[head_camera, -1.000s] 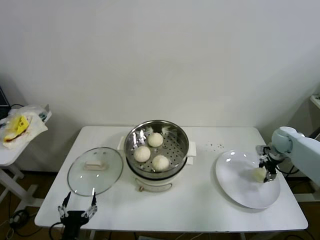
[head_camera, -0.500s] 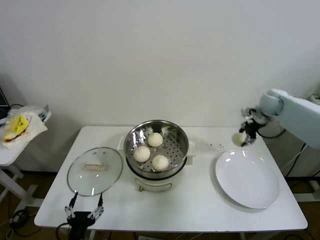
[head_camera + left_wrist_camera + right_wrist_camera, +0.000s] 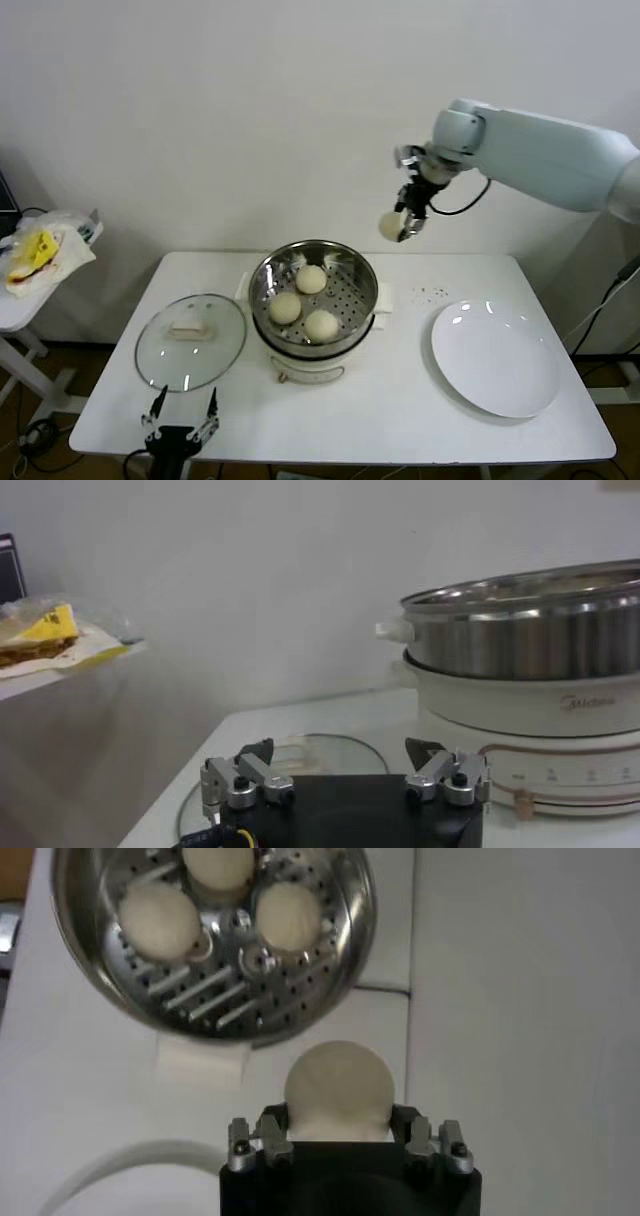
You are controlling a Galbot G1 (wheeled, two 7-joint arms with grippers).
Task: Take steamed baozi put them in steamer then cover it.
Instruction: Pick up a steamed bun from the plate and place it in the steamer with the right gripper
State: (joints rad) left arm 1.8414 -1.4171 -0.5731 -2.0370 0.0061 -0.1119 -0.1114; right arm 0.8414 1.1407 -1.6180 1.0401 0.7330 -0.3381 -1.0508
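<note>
The right gripper (image 3: 408, 222) pinches one smooth cream-white round baozi (image 3: 391, 226) between its jaws, held high in the air above the white table (image 3: 400, 400), beyond the far right rim of the shiny perforated steel steamer basket (image 3: 352, 290) in its cream-white pot base. Three more cream-white baozi (image 3: 321, 324) lie inside that basket, between the round glass lid (image 3: 190, 341) and the flat white plate (image 3: 495, 358). The left gripper (image 3: 181, 427) hovers at the table's near edge, just before the lid, jaws spread and empty.

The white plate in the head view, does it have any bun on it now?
No, the white plate lies bare; three buns sit in the steamer and the fourth bun hangs in the right tool.
</note>
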